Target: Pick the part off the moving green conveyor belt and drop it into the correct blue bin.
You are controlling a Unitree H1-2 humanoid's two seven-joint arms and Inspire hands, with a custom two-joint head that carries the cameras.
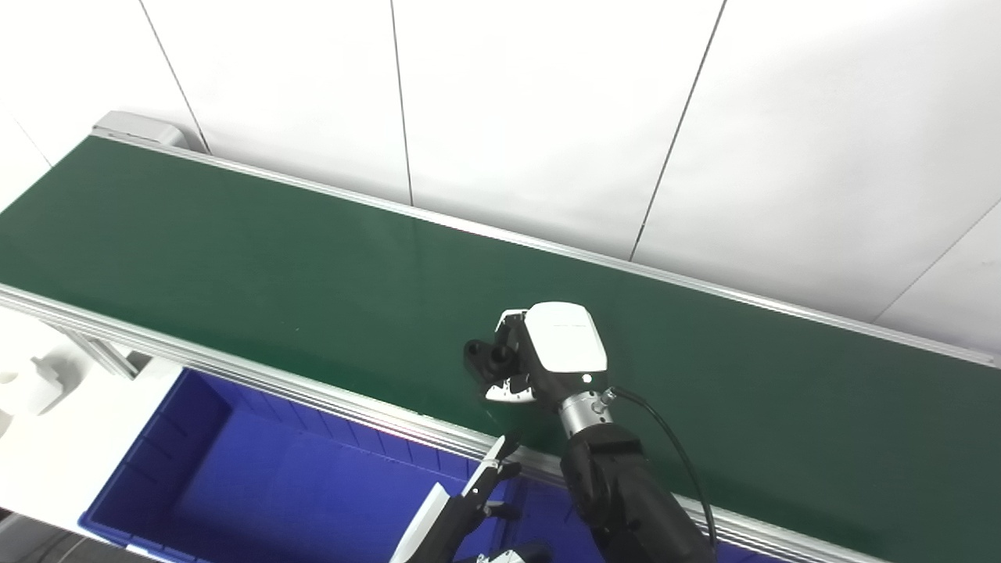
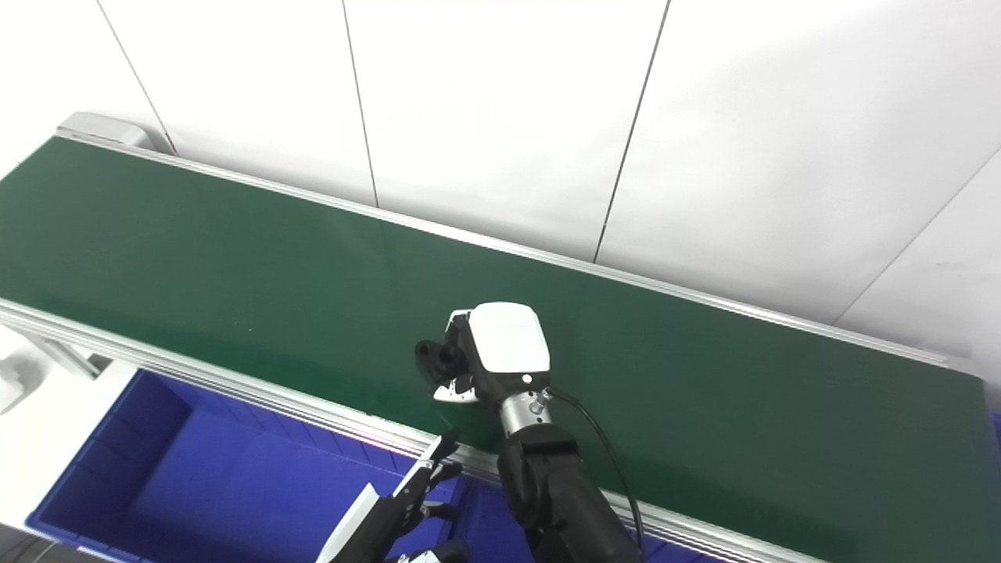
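1. The green conveyor belt (image 1: 235, 258) runs slantwise across the view, from the upper left down to the lower right, with silver rails along both long edges. Behind it stands a white panelled wall (image 1: 547, 117).
2. The blue bin (image 1: 258, 469) sits below the near rail of the belt, at the lower left. Its inside shows ribbed walls and nothing can be made out lying in it. A second patch of blue shows under the rail further right, beside the right arm; whether it belongs to the same bin cannot be told.
3. The right arm, black with a cable looping beside it, rises from the bottom edge and crosses the near rail. Its robot hand (image 1: 539, 356), with a white back plate, is over the belt near the middle of the view, fingers curled toward the left.
4. The left robot hand (image 2: 407, 500) comes in at the bottom edge, just below the near rail and over the blue bin. Its fingers are stretched out and spread apart, grasping nothing, with the tips pointing up toward the rail.
5. The part (image 1: 486, 360) is a small black piece with a round end. It is clasped in the fingers of the right robot hand, sticking out to the left of the hand, above the belt and close to its near edge. Whether it touches the belt cannot be told.
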